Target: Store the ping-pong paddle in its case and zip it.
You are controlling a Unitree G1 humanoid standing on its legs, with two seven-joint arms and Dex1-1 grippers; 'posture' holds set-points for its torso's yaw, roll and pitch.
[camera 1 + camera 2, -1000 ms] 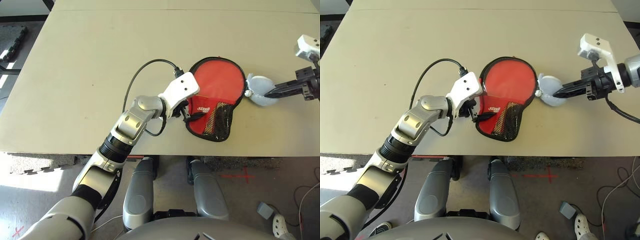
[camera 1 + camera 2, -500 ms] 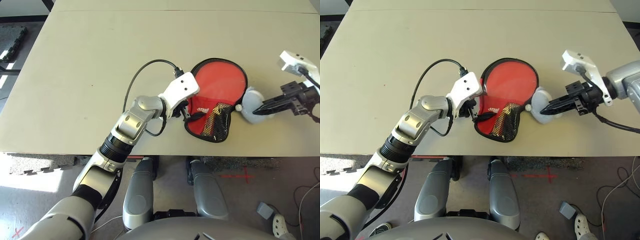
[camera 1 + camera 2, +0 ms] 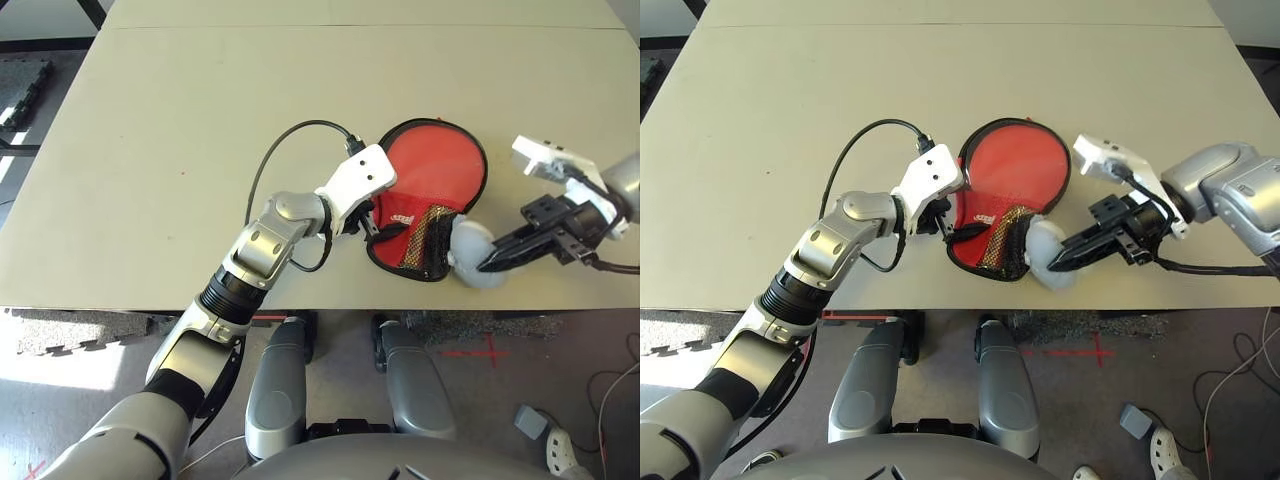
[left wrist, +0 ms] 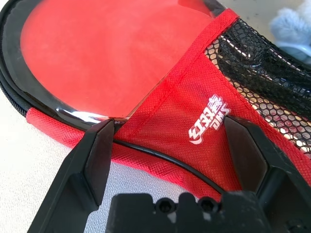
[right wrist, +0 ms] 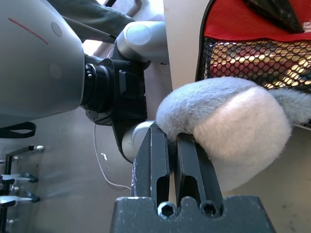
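With the paddle (image 3: pixel 436 160) already lying inside the case (image 3: pixel 412 222), its round red face showing through the black zip rim near the table's (image 3: pixel 150 150) front edge, we judge the storing step done and the zipping in hand. We cannot see the handle; it presumably sits under the red fabric and the mesh pocket (image 4: pixel 262 92).

Left gripper (image 4: pixel 175 150): its 2 black fingers stand spread wide and straddle the case's narrow end, 1 finger (image 4: pixel 95 155) at the zip rim, the other over the logo panel. We cannot tell whether they touch the fabric. We read this as a bracing pose, placed so the case cannot slide while the zip is drawn.

Right gripper (image 5: pixel 172 167): its 2 fingers are pressed together, pinching the edge of a soft grey-white pouch (image 3: pixel 1048 254), which hangs just beside the mesh pocket at the case's near corner. The pouch seems tied to the zip pull, so it would serve as a handle for closing; the link itself is not visible.

Materials: the rubber face is smooth and matte, the case woven fabric with a stiff black piped rim, the mesh open and hexagonal with a glinting lining, the pouch fuzzy and rounded, yielding under the pinch.
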